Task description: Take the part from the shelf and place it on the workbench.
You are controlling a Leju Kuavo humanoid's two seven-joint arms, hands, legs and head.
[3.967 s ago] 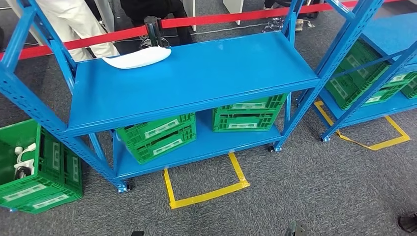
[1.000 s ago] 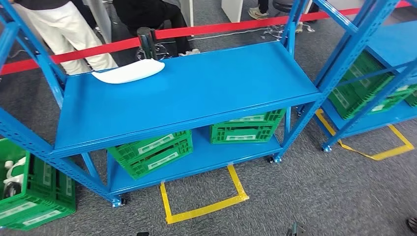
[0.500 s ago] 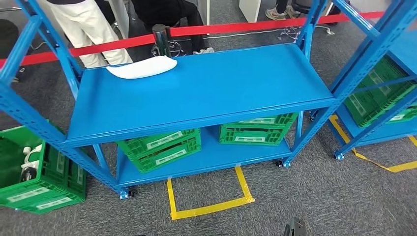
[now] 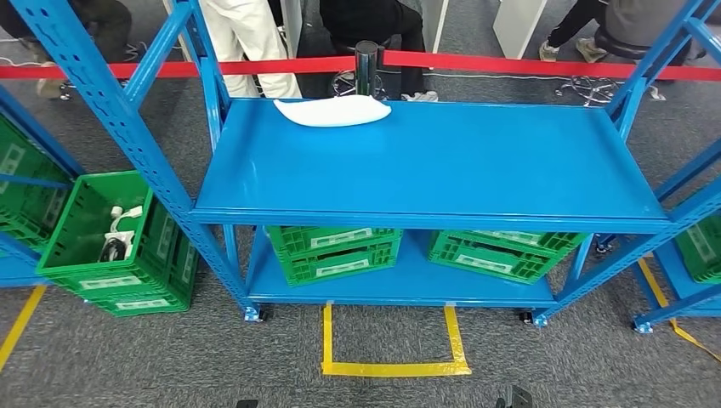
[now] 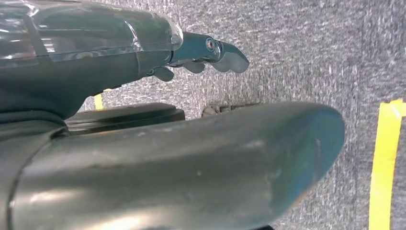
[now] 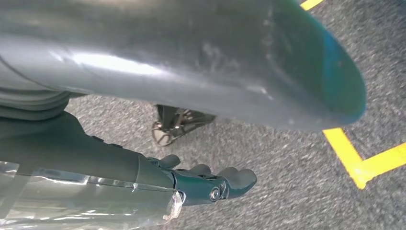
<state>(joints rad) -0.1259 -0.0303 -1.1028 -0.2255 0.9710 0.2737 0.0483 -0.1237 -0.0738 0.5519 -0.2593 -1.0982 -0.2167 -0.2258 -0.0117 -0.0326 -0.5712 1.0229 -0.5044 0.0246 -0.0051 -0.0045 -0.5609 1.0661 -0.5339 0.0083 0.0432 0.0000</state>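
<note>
The part is a flat, white, elongated shell [image 4: 332,110] lying at the back left of the blue shelf's top board [image 4: 442,170], close to the red barrier tape. Both arms hang low beside my body. In the left wrist view my left hand [image 5: 167,158] is over grey carpet, its fingers [image 5: 225,52] stretched out and apart from the thumb, holding nothing. My right hand [image 6: 191,62] is the same in the right wrist view, with its fingers [image 6: 220,184] extended over the carpet and nothing in it.
Two stacks of green crates [image 4: 336,253] [image 4: 502,252] stand on the lower board. Another green crate [image 4: 110,246] holding small parts sits beside the shelf at left. A yellow tape square [image 4: 393,340] marks the floor before the shelf. People stand behind the red tape [image 4: 527,65] and its post [image 4: 366,64].
The camera has moved: the shelf now stands centred and square in front of me instead of slanted. The white part lies in the same spot on the shelf.
</note>
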